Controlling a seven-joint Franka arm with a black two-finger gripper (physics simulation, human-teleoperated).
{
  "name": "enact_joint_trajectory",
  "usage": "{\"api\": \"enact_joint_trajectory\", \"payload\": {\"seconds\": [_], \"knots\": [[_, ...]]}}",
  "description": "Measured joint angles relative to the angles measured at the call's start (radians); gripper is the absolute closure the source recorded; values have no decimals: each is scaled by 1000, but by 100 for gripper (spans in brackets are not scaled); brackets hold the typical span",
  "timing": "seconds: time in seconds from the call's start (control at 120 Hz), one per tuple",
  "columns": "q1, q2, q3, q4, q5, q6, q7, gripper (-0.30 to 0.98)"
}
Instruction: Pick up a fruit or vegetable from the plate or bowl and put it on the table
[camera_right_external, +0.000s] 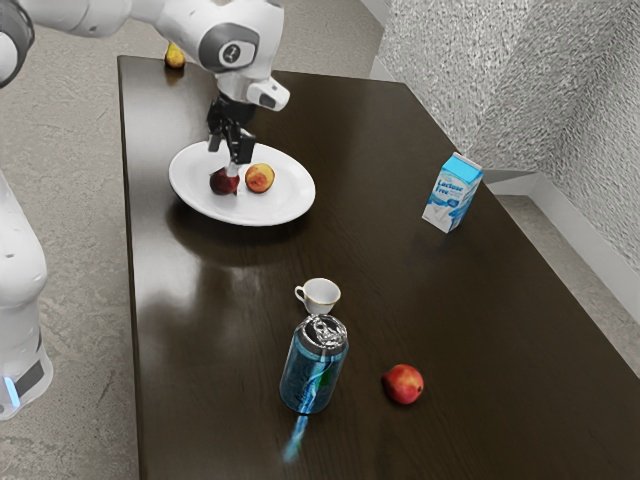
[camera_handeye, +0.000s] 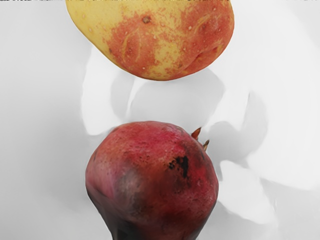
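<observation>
Taking the exterior view as a clock face, with twelve at its top, the dark table (camera_right_external: 230, 350) takes up most of it; the white arm (camera_right_external: 110, 10) reaches in from eleven; the white plate (camera_right_external: 280, 205) sits toward ten or eleven; a blue-and-white carton (camera_right_external: 453, 192) stands toward two and a blue can (camera_right_external: 315, 370) toward six; the black gripper (camera_right_external: 228, 155) hangs over the plate, its jaws apart with a gap between them and, as far as I can judge, nothing held; then come a small white cup (camera_right_external: 322, 295), just on the twelve side of the can, a red apple (camera_right_external: 404, 384) toward five and a yellow pear (camera_right_external: 175, 57) up at eleven; on the plate, the dark red fruit (camera_handeye: 152, 180) (a pomegranate, by its stubby crown) lies at nine from the plate's middle, close under the gripper, and the yellow-red fruit (camera_handeye: 160, 37) lies near it at about three; the step in hand looks like lining up for a grasp, most likely on the dark red one; the next move calls for straddling it, going down and closing, with care not to nudge its neighbour (they sit near each other), then a lift clear of the plate's rim to bare table.
</observation>
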Motion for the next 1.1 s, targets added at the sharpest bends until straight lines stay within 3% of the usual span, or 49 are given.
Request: {"api": "enact_joint_trajectory", "payload": {"seconds": [0.75, 0.975, 1.1], "knots": [[20, 76, 3, -70, -59, 135, 14, 0], [20, 76, 1, -72, -55, 155, 1, 30], [12, 71, -1, -71, -38, 159, -23, 36]]}}
